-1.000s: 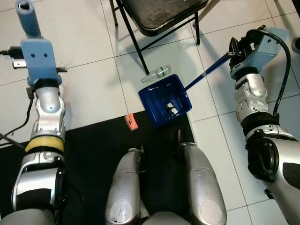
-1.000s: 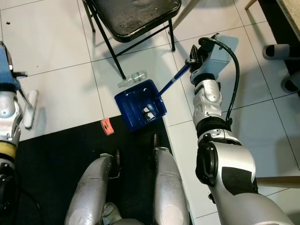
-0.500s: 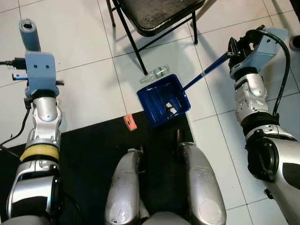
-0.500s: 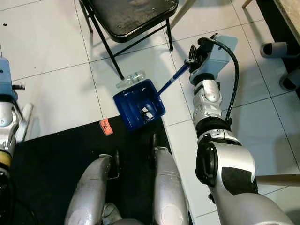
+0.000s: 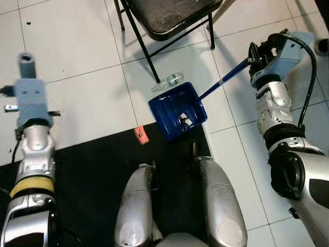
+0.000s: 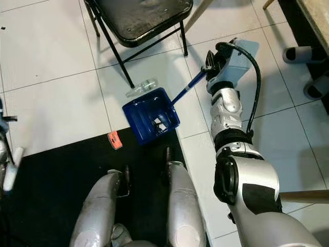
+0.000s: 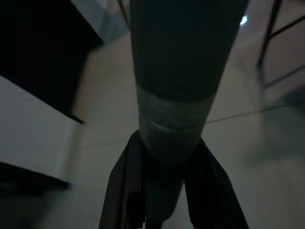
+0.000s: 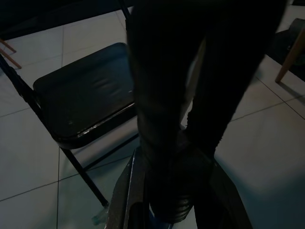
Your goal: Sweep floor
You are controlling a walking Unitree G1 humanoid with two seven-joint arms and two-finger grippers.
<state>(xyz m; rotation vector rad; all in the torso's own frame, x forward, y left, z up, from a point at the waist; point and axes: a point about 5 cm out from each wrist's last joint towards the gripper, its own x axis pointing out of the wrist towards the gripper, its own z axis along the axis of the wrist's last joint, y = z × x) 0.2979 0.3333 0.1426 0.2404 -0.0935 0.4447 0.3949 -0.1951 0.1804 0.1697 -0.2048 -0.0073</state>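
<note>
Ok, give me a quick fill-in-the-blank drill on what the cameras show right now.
1. The right end effector holds the handle of the blue plastic ____.
2. The clear plastic bottle lies beside a leg of the black folding ____.
3. The small orange wrapper lies at the edge of the black ____.

Missing words: dustpan; chair; mat

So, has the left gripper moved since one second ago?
Yes. The left gripper, shut on the broom handle, has drawn back toward the robot, nearer the mat.

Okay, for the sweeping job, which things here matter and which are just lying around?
For the job: blue dustpan held by right gripper; broom handle in left gripper; plastic bottle; orange scrap.

Lying about: folding chair; black mat.
</note>
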